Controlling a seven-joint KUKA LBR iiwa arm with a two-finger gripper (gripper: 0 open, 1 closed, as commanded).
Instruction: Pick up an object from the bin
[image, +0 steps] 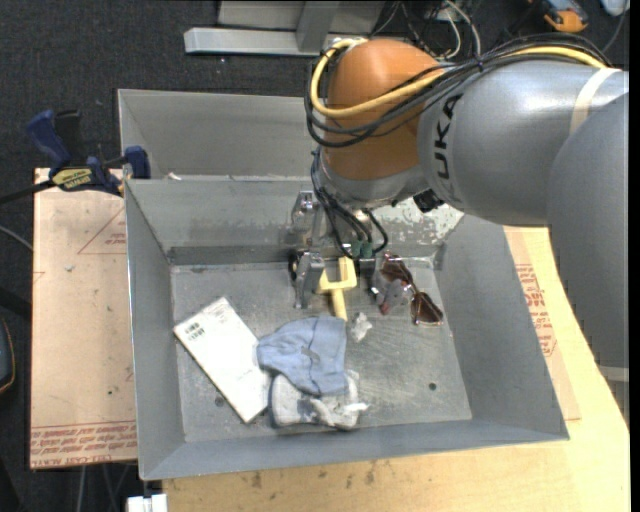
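My gripper (316, 268) hangs below the arm's orange cover, over the middle of the bin towards its back wall. A pale yellow, stick-like thing (338, 292) sits right at the gripper's lower end, and its tip points down at a crumpled blue-grey cloth (308, 356). I cannot tell whether the yellow thing is held. A pair of brown-lensed sunglasses (408, 298) lies just right of the gripper. A small white crumpled scrap (359, 326) lies between the cloth and the sunglasses.
A flat white box with a label (224, 358) lies at the front left, touching the cloth. A grey-white rag (312, 408) sticks out from under the cloth at the front. The arm fills the upper right, above the bin's back right corner.
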